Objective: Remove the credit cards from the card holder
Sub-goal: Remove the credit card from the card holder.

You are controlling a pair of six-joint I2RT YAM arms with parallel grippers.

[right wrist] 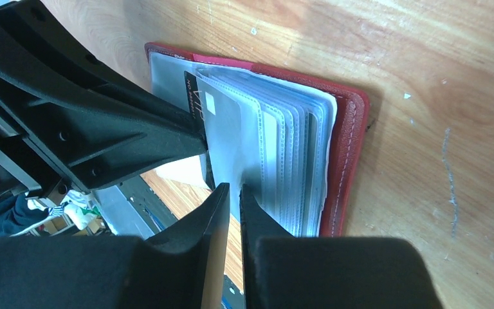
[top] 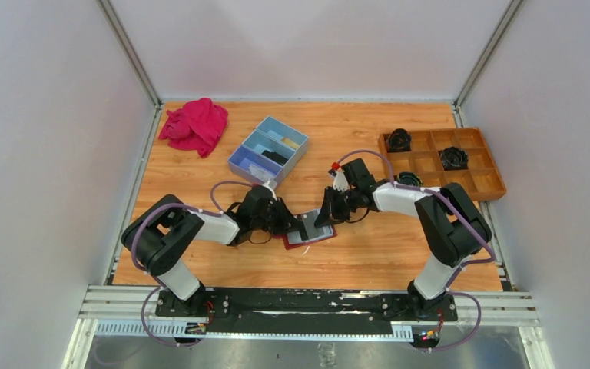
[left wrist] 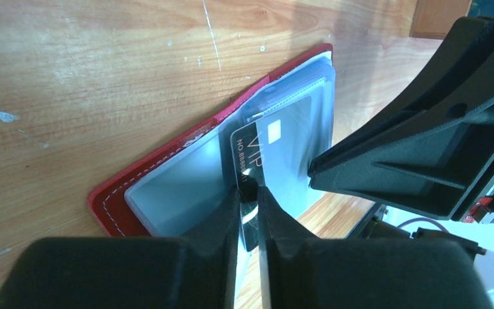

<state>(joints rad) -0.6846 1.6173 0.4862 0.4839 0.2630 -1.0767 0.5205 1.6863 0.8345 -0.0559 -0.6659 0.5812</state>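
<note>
Top external shows us both arms bent inward, low over the wooden table (top: 392, 257), meeting at the open dark red stitched card holder (top: 311, 236) lying flat there. We see the left gripper (left wrist: 249, 192) pinched narrowly on a dark grey VIP credit card (left wrist: 283, 161), and the right gripper (right wrist: 231, 193) nipping a clear plastic pocket page (right wrist: 235, 141).

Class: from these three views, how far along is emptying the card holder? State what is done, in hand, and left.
Done: the card holder lies open on the table. In hand: the left claw pinches the dark VIP card, mostly inside its pocket; the right claw grips a clear pocket page. Left: drawing that card out, then any others.
</note>
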